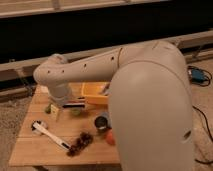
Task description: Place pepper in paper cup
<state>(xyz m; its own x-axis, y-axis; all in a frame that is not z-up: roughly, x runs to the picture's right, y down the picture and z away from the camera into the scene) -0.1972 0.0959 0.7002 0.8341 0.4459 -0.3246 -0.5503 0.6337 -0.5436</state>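
Wooden surface (pixel 30 150) under big pale arm (pixel 150 110). End effector (pixel 75 105) sits just left of yellow bin (pixel 92 91); open or closed, can't tell. Green pepper (pixel 76 112) directly below it. Paper cup (pixel 55 113) farther left of bin, indistinct.

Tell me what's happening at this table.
A robot arm reaches over the wooden table. Its gripper is raised beside the yellow bin, well above a green item, likely the pepper. What looks like the paper cup stands just left of it. A dark can, an orange fruit and a white-handled tool lie nearer the front.
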